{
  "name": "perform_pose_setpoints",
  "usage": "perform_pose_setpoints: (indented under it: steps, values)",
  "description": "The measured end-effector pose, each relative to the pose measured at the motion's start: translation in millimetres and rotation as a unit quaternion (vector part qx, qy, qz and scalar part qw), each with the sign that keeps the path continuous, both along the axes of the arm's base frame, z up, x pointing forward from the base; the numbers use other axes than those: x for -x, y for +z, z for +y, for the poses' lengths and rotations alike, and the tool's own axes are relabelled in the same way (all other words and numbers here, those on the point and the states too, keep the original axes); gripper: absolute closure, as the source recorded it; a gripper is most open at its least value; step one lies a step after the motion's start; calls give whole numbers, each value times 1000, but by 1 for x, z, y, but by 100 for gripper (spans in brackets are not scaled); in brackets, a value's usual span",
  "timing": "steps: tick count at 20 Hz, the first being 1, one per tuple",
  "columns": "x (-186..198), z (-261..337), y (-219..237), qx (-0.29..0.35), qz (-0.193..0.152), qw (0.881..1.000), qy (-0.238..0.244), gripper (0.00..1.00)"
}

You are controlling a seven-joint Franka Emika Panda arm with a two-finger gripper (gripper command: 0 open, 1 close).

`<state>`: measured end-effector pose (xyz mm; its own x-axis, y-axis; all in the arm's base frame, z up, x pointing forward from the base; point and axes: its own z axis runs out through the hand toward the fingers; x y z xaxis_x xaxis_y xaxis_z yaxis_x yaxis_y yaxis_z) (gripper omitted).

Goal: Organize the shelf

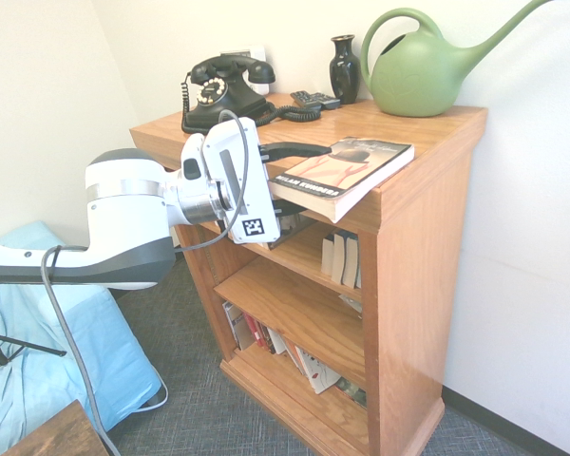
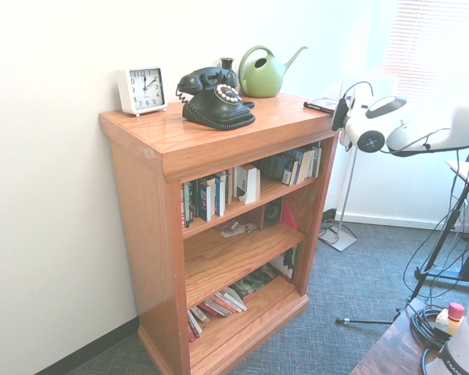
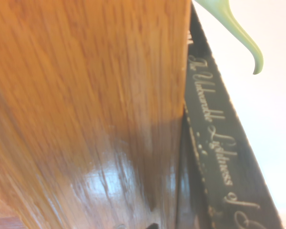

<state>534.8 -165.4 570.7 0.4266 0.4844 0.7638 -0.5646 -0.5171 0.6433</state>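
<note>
The shelf (image 1: pixel 399 247) stands against a white wall, its thick top overhanging three open tiers. On the top sit a black phone (image 1: pixel 223 90), a dark vase (image 1: pixel 345 66), a remote (image 1: pixel 315 99) and a green watering can (image 1: pixel 423 66) toward the back; the second exterior view also shows a white clock (image 2: pixel 143 89) at the far end. A paperback (image 1: pixel 347 171) lies flat at the front edge of the top, its bottom page edge hanging slightly past the lip. The gripper (image 1: pixel 304 171) points level at this book, one dark finger lying over the cover and the other hidden under the overhang, so the jaws straddle book and lip; whether they press on the book I cannot tell. In the wrist view the wood top fills most of the frame, with the book's dark cover (image 3: pixel 219 157) and the can's spout tip (image 3: pixel 243 38) beyond. The upper tier holds upright books (image 2: pixel 242 183), the middle one a few loose items, the bottom one books (image 2: pixel 227 301) lying slumped. A blue cloth (image 1: pixel 47 351) lies near the arm, and carpet in front of the shelf is open; the phone and can sit well back from the book, leaving bare top between
</note>
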Motion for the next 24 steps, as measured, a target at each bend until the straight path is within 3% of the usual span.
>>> perform_pose_setpoints:
  steps: [18, 24]
  values:
    - [-1, -2, -4, -2, 4, 1000, -2, 100]
    - [21, 2, 24, -37, -32, 999, -13, 100]
